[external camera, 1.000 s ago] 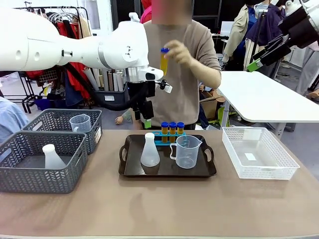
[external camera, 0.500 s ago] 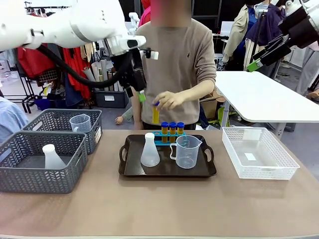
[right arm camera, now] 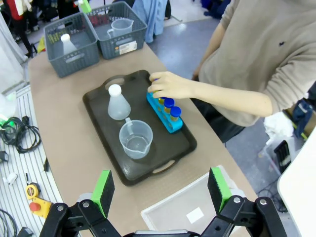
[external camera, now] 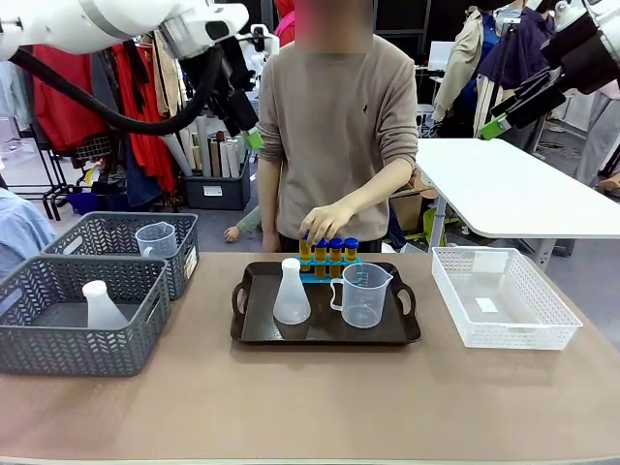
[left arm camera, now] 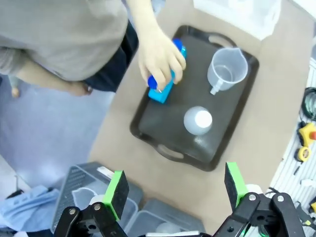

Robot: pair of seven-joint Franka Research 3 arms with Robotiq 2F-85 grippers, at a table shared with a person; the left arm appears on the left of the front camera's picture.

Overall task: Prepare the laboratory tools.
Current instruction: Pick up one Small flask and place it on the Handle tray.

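Retreat is what I read on the left: my left gripper [external camera: 232, 102] has swung up and away toward the clothes rail, jaws spread and empty, while a second ago it hung just above the tray. The person's hand [external camera: 325, 225] has meanwhile brought the fourth amber tube [external camera: 305, 250] down from chest height into the blue rack [external camera: 329, 267], beside its three capped mates. By my judgement the set is now complete: conical flask [external camera: 292, 293] and measuring beaker [external camera: 363, 294] stand on the black tray [external camera: 325, 334] just in front of the rack. My right gripper [external camera: 513, 105] hangs high at the far right, spread and empty. The front view shows a spare flask [external camera: 100, 305] and beaker [external camera: 155, 239] in the grey baskets; the left wrist view, looking straight down, shows that tube's blue cap at the fingertips.
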